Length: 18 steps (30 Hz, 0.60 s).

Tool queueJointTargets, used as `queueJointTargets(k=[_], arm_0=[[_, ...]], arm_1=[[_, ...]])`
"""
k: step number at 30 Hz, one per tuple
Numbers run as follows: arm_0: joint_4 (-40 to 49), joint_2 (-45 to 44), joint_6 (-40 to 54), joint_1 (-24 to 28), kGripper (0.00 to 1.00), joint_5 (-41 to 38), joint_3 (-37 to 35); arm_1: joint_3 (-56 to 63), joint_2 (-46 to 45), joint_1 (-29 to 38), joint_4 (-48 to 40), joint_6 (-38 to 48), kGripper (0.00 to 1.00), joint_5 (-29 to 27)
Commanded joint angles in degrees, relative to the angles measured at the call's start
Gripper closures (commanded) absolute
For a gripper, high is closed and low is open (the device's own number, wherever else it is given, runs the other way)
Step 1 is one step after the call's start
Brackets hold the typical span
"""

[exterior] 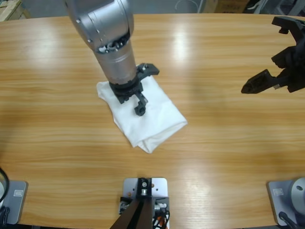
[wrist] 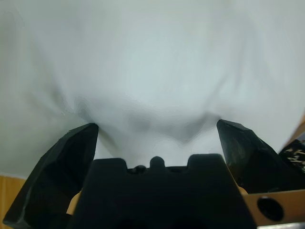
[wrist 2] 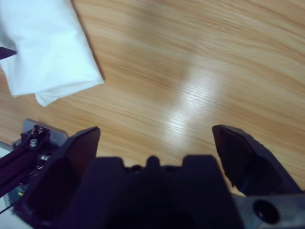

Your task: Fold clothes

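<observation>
- The T-shirt (exterior: 147, 114) lay as a compact folded bundle left of the counter's middle — white, soft and light by the look of it. You would have judged it limp enough to sag or unfold if lifted by one layer.
- Your left gripper (exterior: 138, 95) stood directly over the bundle, jaws spread wide with the cloth (wrist: 152, 71) filling the wrist view between them. It gripped nothing, though its tips seemed to press on or hover just above the fabric.
- Your right gripper (exterior: 264, 82) hung well apart at the right edge, jaws open and empty above bare wood.
- Best hold, as a judgement: pinch through all layers at a folded edge or corner, since a thin top layer would peel away.
- The counter (exterior: 228, 157) was smooth varnished wood with glare patches — cloth would likely slide on it easily. Of the room, only clutter along the top edge showed.
</observation>
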Motion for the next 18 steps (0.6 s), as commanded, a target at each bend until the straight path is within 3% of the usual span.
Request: queueJointTargets(k=[1, 18], arm_0=[[0.9, 6.5, 0.2, -0.9, 0.035, 0.5, -2.3], [0.5, 10.0, -2.1, 0.2, 0.036, 1.1, -1.2]], arm_1=[[-0.2, -2.5, -0.6, 4.1, -1.2, 0.046, 1.2], [1.9, -9.6, -0.6, 7.3, 0.3, 0.046, 1.2]])
